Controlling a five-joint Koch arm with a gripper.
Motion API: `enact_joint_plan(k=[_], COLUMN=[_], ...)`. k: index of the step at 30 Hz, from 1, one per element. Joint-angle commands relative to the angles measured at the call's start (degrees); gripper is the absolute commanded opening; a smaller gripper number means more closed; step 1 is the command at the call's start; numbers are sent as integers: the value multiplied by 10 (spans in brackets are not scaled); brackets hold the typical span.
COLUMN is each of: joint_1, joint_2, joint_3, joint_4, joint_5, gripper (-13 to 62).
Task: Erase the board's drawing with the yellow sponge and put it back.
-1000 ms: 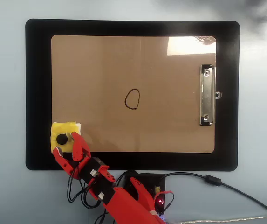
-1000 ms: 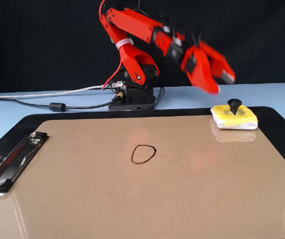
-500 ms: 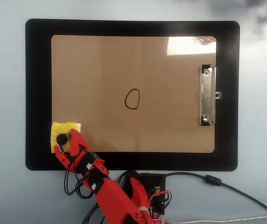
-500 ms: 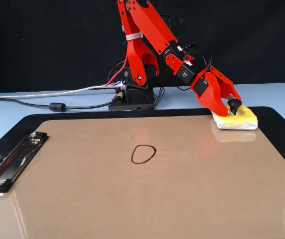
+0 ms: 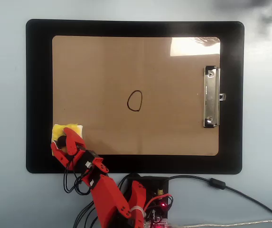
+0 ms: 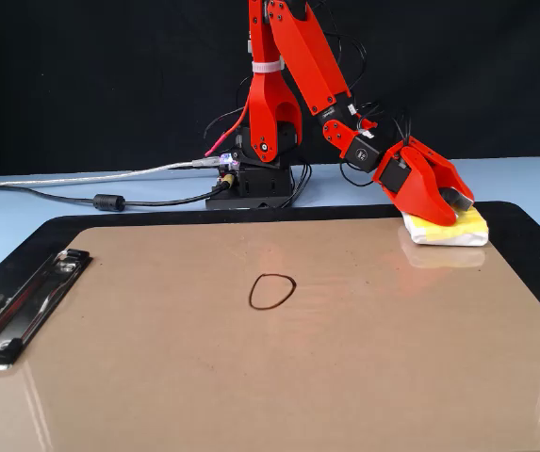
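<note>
the drawing (image 5: pixel 134 100) is whole at the centre of the board (image 5: pixel 102 71), so erasing hasn't begun: the gripper (image 5: pixel 65 141) sits down over the yellow sponge (image 5: pixel 75 129) at the board's 7 o'clock corner overhead, an actual hold can't be told, wiping and return left.

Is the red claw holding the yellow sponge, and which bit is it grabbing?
The gripper is down over the yellow sponge, around its middle, on the board's corner. An actual hold cannot be told.
</note>
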Motion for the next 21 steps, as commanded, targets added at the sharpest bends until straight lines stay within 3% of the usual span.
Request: enact_joint_plan(k=[1, 3, 5, 6, 10, 14, 21], joint_1=[-6, -5, 4, 13, 34, 57, 120], joint_2=[12, 12, 14, 14, 33, 156, 434], joint_3=[-4, 1, 7, 10, 15, 29, -36], joint_4=[-31, -31, -31, -31, -29, 44, 504], joint_5=[0, 0, 0, 0, -4, -14, -34], gripper=[91, 50, -73, -86, -82, -82, -82])
